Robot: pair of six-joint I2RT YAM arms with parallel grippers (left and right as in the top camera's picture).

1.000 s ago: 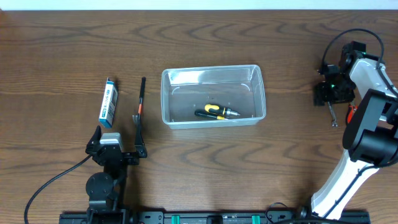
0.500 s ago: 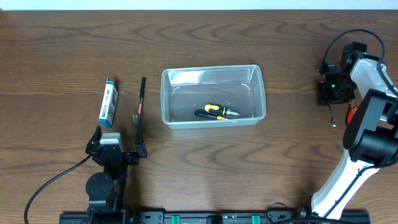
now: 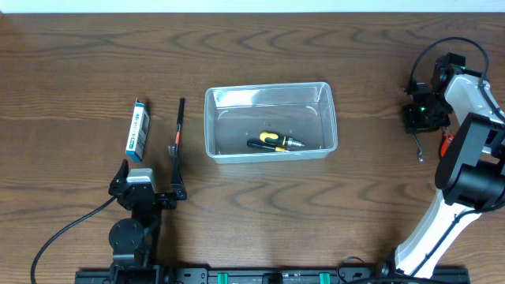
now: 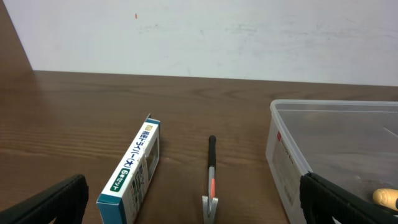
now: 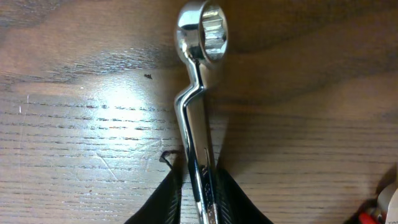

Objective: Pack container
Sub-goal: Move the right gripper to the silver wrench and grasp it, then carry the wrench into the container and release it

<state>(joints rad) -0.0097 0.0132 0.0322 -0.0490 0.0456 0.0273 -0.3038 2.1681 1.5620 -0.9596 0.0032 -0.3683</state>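
Right gripper [image 5: 199, 190] clamped nearly closed on the shank of an offset ring wrench [image 5: 191, 124], ring end sticking out past the fingertips. Left gripper [image 3: 148, 188] spread wide, holding nothing.

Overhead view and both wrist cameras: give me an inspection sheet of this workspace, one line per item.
Surface: table, dark wood grain, no spills seen.
Job's things: clear container mid-table, a yellow-and-black screwdriver lying inside.
Clutter: blue-and-white box and thin black tool lying side by side left of the container, apart from it.
Grippers: left pincer open, holding nothing; right pincer shut on a ring wrench.
Cables: black cable trailing from the left arm's wrist; cable loop over the right arm.
Surroundings: plain white wall behind the table.
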